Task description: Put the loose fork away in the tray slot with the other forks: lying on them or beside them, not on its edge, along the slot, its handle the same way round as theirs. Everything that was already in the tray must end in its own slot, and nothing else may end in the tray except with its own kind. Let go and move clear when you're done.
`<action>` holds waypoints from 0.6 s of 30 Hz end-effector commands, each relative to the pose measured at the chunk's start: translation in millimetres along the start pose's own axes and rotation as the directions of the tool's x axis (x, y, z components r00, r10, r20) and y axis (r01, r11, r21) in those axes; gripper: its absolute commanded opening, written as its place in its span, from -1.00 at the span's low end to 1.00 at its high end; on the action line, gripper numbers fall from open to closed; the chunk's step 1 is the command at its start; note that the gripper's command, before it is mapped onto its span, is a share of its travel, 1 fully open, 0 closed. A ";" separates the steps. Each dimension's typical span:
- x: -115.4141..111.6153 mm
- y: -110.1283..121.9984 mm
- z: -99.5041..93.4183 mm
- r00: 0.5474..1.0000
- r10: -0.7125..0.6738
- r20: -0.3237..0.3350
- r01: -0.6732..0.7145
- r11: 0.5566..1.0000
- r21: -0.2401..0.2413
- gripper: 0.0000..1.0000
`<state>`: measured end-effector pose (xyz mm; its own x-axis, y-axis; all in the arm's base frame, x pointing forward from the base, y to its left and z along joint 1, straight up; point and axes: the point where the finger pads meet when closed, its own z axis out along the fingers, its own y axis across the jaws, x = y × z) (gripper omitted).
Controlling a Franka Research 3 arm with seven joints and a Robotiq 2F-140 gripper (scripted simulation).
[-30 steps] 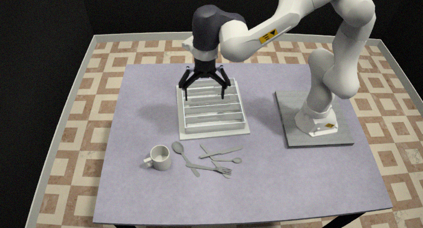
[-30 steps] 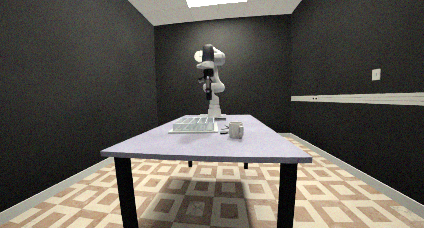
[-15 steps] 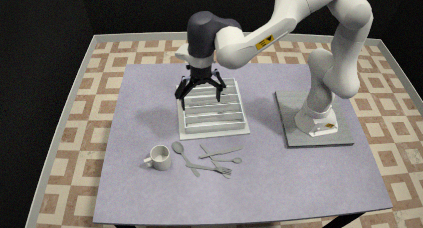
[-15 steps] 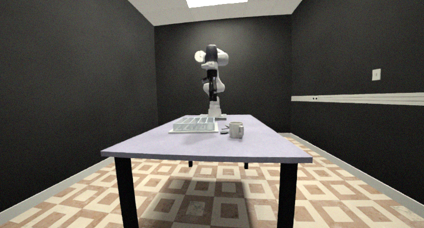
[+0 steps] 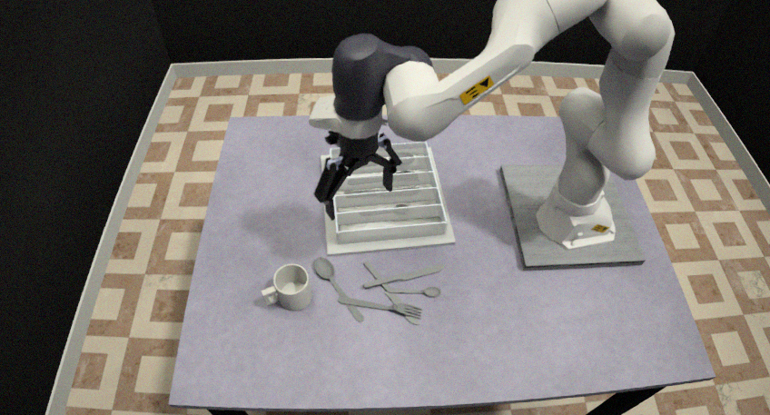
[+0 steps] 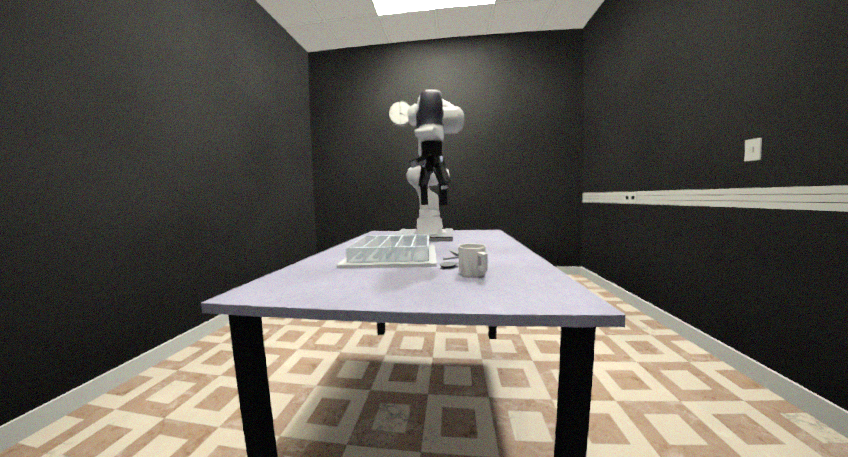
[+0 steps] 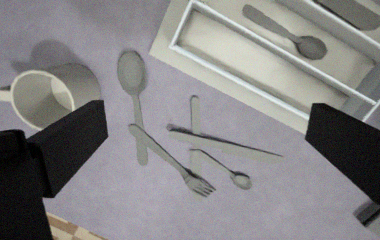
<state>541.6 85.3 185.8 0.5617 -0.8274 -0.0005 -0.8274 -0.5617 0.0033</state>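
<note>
The loose fork [image 5: 380, 305] lies flat on the purple mat in front of the tray, tines to the right, in a heap of loose cutlery. In the wrist view the fork [image 7: 169, 157] runs diagonally, crossing a large spoon [image 7: 134, 100] and lying beside a knife [image 7: 224, 142]. The white slotted tray [image 5: 386, 200] stands mid-table. In the wrist view the tray [image 7: 277, 55] shows its nearest slot empty and a spoon [image 7: 287, 32] in the one behind it. My gripper [image 5: 356, 192] hangs open and empty high above the tray's near-left part; its fingers frame the wrist view [image 7: 207, 120].
A white mug [image 5: 291, 287] stands left of the heap. A small spoon [image 5: 416, 291], a knife [image 5: 402, 276] and another long utensil [image 5: 391, 297] overlap by the fork. The robot base [image 5: 575, 216] stands on a grey plate to the right.
</note>
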 end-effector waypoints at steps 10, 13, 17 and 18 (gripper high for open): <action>-16.8 -24.6 8.7 0.949 -0.314 0.008 0.314 0.949 0.008 1.00; -21.1 -29.9 10.9 0.931 -0.364 0.008 0.364 0.931 0.008 1.00; -27.0 -37.0 14.1 0.903 -0.430 0.007 0.430 0.903 0.007 1.00; -28.5 -38.8 14.9 0.895 -0.447 0.006 0.447 0.895 0.007 1.00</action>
<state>554.0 123.6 172.9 0.7900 -0.6132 -0.0002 -0.6131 -0.7899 0.0058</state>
